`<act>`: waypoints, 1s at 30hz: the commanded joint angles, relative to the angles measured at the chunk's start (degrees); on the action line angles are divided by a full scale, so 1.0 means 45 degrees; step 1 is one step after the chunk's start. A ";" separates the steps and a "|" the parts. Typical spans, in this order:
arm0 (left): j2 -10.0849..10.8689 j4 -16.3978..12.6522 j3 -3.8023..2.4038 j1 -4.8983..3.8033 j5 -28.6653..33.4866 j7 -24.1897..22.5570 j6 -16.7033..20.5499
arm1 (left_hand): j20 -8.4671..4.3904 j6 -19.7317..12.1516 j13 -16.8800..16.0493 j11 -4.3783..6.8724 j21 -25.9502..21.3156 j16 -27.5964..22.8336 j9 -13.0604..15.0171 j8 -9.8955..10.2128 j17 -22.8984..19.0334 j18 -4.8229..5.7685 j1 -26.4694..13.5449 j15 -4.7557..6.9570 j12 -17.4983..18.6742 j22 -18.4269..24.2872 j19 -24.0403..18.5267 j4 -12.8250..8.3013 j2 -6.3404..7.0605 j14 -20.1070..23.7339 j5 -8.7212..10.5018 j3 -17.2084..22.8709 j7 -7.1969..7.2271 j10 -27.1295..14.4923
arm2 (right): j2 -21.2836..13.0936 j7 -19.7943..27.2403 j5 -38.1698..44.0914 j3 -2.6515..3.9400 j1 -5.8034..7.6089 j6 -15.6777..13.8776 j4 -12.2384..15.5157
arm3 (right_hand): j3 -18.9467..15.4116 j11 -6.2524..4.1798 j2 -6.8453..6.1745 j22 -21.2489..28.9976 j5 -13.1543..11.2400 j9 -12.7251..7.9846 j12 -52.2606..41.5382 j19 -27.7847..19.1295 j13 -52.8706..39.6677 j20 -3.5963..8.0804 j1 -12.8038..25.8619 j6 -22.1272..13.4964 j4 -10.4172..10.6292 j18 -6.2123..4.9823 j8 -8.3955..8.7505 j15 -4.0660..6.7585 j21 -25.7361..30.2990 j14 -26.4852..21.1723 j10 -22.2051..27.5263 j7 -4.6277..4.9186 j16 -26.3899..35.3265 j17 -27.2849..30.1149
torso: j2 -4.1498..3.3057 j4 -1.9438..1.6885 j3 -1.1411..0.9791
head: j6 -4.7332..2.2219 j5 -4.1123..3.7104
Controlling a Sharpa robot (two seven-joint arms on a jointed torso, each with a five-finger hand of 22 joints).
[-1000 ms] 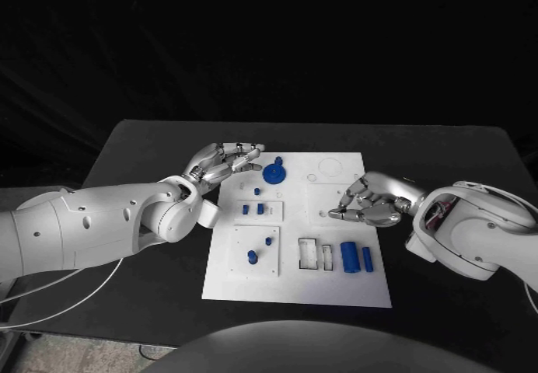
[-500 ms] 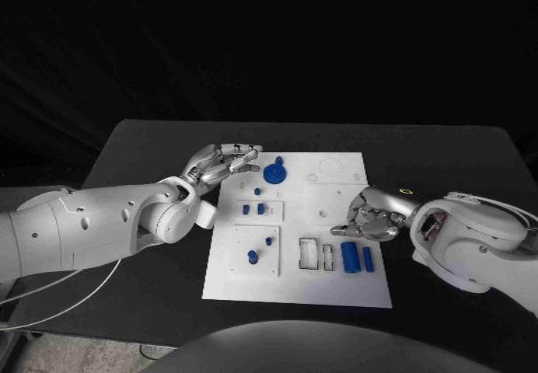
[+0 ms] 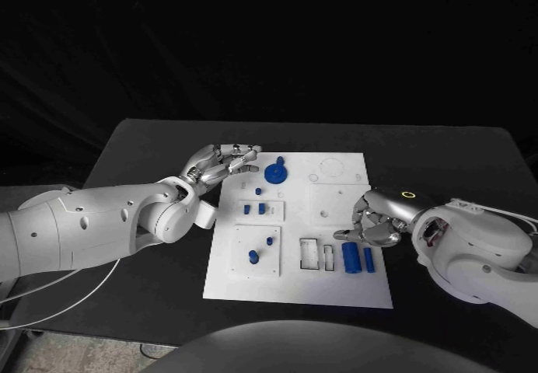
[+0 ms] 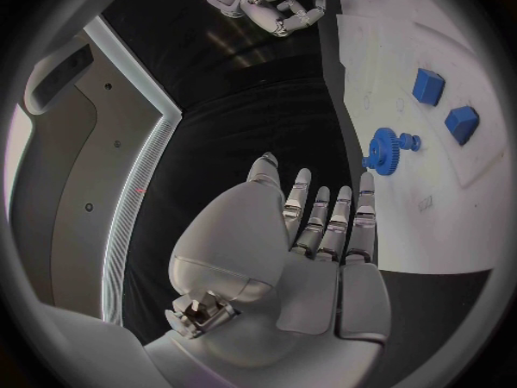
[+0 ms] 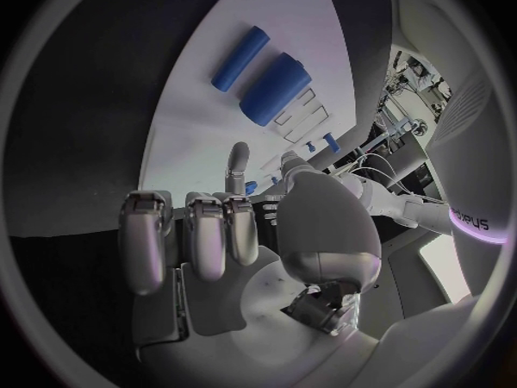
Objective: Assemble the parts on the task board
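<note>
Both hands empty: right hand (image 3: pixel 373 220) fingers curled, above task board (image 3: pixel 294 294) beside blue cylinders (image 3: pixel 350 256); left hand (image 3: pixel 220 164) fingers spread, nr blue gear (image 3: pixel 274 172).

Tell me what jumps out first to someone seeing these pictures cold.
The white task board on the black table, dotted with small blue parts, catches the eye first. Next, the blue gear near its far edge, just beside the open left hand. Then the right hand, hovering over the board's right side above two blue cylinders.
</note>
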State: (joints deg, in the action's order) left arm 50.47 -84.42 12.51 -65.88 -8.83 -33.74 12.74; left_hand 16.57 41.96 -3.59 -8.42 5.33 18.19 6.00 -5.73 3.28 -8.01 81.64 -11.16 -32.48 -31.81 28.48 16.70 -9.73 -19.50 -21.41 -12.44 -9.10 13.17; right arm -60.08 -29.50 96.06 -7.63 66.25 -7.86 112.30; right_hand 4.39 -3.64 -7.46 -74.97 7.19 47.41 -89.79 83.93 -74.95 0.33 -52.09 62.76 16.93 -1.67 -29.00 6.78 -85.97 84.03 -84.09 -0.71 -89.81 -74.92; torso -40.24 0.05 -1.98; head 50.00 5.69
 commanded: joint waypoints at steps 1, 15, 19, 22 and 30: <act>0.0008 -0.0019 -0.0010 0.0011 0.0034 -0.0086 -0.0291 | -0.0014 -0.0074 0.0019 -0.0006 -0.0027 0.0078 -0.0021 -0.0068 0.0015 0.0031 0.0004 -0.0108 -0.0010 0.0020 -0.0050 -0.0006 -0.0136 -0.0012 -0.0059 -0.0089 0.0029 -0.0095 | -0.0064 -0.0578 0.0620 -0.0006 -0.0121 0.0297 0.0164 | 0.0114 -0.0102 0.0014 -0.3055 -0.0058 0.0017 -0.0047 0.1007 -0.3344 0.0099 0.0154 0.0088 0.0011 0.0151 0.0084 0.0113 0.0012 0.1327 -0.1313 0.0011 -0.0042 -0.3352 | 0.0016 0.0010 0.0001 | -0.0001 0.0011; 0.0085 -0.0005 -0.0010 0.0053 0.0034 -0.0046 -0.0394 | -0.0013 -0.0082 0.0020 -0.0007 -0.0022 0.0118 -0.0024 -0.0068 0.0019 0.0026 0.0012 -0.0159 -0.0002 0.0026 -0.0045 -0.0008 -0.0155 -0.0045 -0.0066 -0.0093 0.0029 -0.0106 | -0.0117 -0.0800 0.0392 -0.0007 -0.0582 0.0401 0.0402 | 0.0299 -0.0059 0.0147 -0.3056 -0.0139 -0.0222 -0.0047 0.0999 -0.3344 0.0119 0.0488 0.0163 -0.0004 0.0153 0.0675 0.0126 -0.0014 0.1327 -0.1313 0.0067 -0.0042 -0.3352 | 0.0029 -0.0024 0.0020 | -0.0001 -0.0033; 0.0084 0.0007 -0.0010 0.0058 0.0034 -0.0038 -0.0411 | -0.0013 -0.0083 0.0020 -0.0008 -0.0021 0.0122 -0.0024 -0.0068 0.0019 0.0026 0.0013 -0.0164 -0.0001 0.0027 -0.0045 -0.0009 -0.0157 -0.0048 -0.0067 -0.0094 0.0029 -0.0107 | -0.0052 -0.0845 0.0318 -0.0008 -0.0670 0.0504 0.0357 | 0.0336 -0.0052 0.0178 -0.3052 -0.0139 -0.0274 -0.0047 0.0992 -0.3344 0.0118 0.0475 0.0205 -0.0013 0.0150 0.0776 0.0124 -0.0004 0.1327 -0.1313 0.0074 -0.0042 -0.3352 | 0.0021 -0.0019 0.0013 | -0.0001 -0.0046; 0.0084 0.0014 -0.0010 0.0060 0.0034 -0.0031 -0.0427 | -0.0013 -0.0083 0.0020 -0.0008 -0.0021 0.0122 -0.0024 -0.0068 0.0019 0.0026 0.0013 -0.0164 -0.0001 0.0027 -0.0045 -0.0009 -0.0157 -0.0048 -0.0067 -0.0094 0.0029 -0.0107 | 0.0014 -0.0924 0.0298 -0.0009 -0.0775 0.0645 0.0291 | 0.0376 -0.0045 0.0175 -0.3067 -0.0066 -0.0346 -0.0047 0.1009 -0.3344 0.0115 0.0402 0.0240 -0.0021 0.0162 0.0924 0.0116 -0.0055 0.1327 -0.1313 0.0087 -0.0042 -0.3352 | 0.0016 -0.0021 0.0013 | -0.0001 -0.0044; 0.0098 0.0015 -0.0010 0.0064 0.0034 -0.0014 -0.0462 | -0.0013 -0.0085 0.0020 -0.0013 -0.0019 0.0136 -0.0025 -0.0069 0.0019 0.0024 0.0019 -0.0184 -0.0007 0.0029 -0.0043 -0.0011 -0.0165 -0.0058 -0.0073 -0.0095 0.0028 -0.0108 | 0.0145 -0.1121 0.0279 -0.0010 -0.1012 0.1074 0.0139 | 0.0480 -0.0038 0.0181 -0.3056 0.0317 -0.0482 -0.0047 0.0991 -0.3344 0.0097 0.0030 0.0417 -0.0057 0.0154 0.1274 0.0100 -0.0036 0.1327 -0.1313 0.0093 -0.0042 -0.3352 | 0.0010 -0.0016 0.0005 | -0.0001 -0.0006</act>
State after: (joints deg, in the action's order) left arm 50.95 -84.28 12.50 -65.63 -8.81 -33.50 11.93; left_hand 16.57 41.96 -3.59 -8.42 5.32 18.47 5.95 -5.73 3.32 -8.01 81.86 -11.58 -32.48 -31.76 28.48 16.70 -9.95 -19.92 -21.41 -12.44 -9.09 13.18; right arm -59.53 -33.32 97.11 -7.66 61.87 -5.43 113.00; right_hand 6.23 -3.63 -6.68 -74.97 8.40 45.27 -89.79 84.12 -74.93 0.52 -51.48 64.23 16.66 -1.68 -23.43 6.78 -85.97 84.02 -84.09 -0.35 -89.81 -74.95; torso -40.16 -0.05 -1.93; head 50.00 5.58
